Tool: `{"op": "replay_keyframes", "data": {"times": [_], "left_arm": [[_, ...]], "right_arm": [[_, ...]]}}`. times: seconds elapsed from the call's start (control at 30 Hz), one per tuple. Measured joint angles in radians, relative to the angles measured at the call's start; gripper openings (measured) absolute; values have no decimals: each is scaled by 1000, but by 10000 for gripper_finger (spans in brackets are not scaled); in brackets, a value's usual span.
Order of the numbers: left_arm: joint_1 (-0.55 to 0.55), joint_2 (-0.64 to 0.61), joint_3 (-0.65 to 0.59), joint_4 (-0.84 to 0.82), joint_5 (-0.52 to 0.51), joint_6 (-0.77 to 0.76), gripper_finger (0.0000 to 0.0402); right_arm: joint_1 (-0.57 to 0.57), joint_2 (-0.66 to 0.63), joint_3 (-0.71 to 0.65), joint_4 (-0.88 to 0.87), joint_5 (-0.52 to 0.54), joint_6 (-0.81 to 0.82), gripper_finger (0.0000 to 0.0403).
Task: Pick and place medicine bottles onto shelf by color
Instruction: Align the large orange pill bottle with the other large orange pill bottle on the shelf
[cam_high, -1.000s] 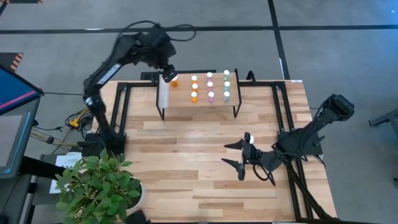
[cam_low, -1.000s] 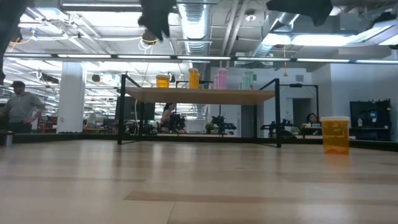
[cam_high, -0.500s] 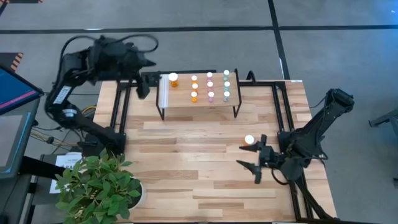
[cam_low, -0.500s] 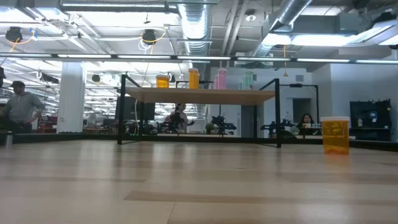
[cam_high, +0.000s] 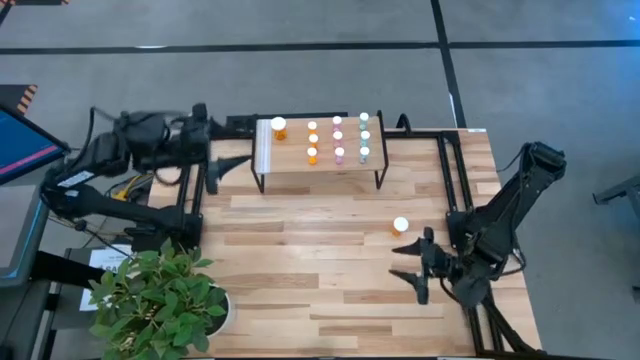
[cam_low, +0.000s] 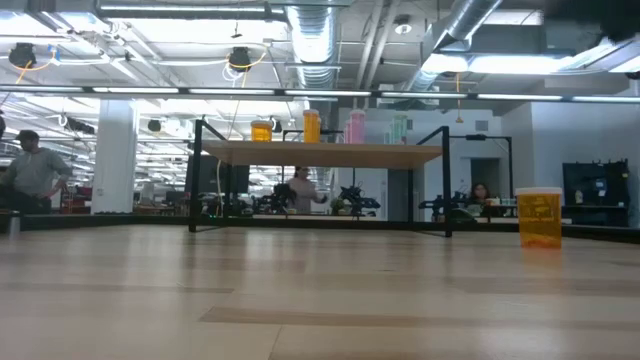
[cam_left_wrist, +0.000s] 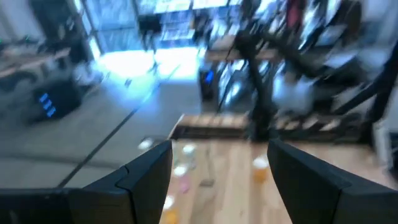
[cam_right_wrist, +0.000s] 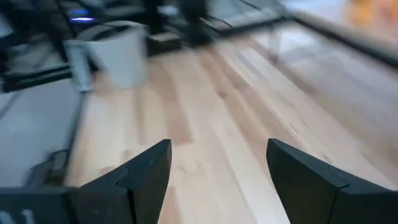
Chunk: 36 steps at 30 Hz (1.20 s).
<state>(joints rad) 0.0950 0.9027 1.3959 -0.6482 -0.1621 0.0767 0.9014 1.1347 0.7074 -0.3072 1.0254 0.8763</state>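
The shelf (cam_high: 320, 168) stands at the table's far side, its white ridged strip (cam_high: 263, 146) at its left end. One larger orange bottle (cam_high: 279, 126) stands on it, with rows of small orange (cam_high: 312, 140), pink (cam_high: 338, 138) and green (cam_high: 364, 138) bottles. Another larger orange bottle (cam_high: 401, 226) (cam_low: 541, 217) stands on its base on the table, right of centre. My left gripper (cam_high: 225, 167) (cam_left_wrist: 221, 146) hangs open left of the shelf. My right gripper (cam_high: 394, 262) (cam_right_wrist: 217, 146) stands open just nearer than the lone bottle, clear of it.
A potted plant (cam_high: 160, 300) with a white pot (cam_right_wrist: 121, 53) stands at the table's near left corner. Black frame rails (cam_high: 450, 180) run along the table's left and right sides. Bare wood (cam_high: 300, 260) lies between the shelf and the near edge. People show in the room beyond (cam_low: 30, 165).
My left gripper has swung from above the shelf's left end toward the table's left edge, tipping from pointing down to nearly level; the larger orange bottle stays on the shelf. My right gripper has drawn back toward the near right, uncovering the orange bottle on the table.
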Motion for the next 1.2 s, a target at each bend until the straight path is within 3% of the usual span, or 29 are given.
{"op": "replay_keyframes", "data": {"times": [0.2, 0.43, 0.53, 0.73, 0.9, 1.2], "left_arm": [[-112, -181, -266, 245, -38, -20, 251], [-214, -238, -451, 444, -43, -10, 251], [-254, -218, -509, 541, -63, 39, 251], [-288, -138, -546, 625, -90, 84, 251], [-313, -53, -582, 663, -88, 76, 251], [-316, 100, -584, 698, -112, 57, 251]], "right_arm": [[-83, 10, 0, -383, -115, 439, 284], [-104, 25, 0, -369, -181, 412, 284], [-104, 25, 0, -427, -215, 445, 284], [-94, 32, -61, -517, -220, 672, 284], [-81, 32, -167, -425, -220, 763, 284], [-77, 32, -265, -321, -219, 765, 284]]}}
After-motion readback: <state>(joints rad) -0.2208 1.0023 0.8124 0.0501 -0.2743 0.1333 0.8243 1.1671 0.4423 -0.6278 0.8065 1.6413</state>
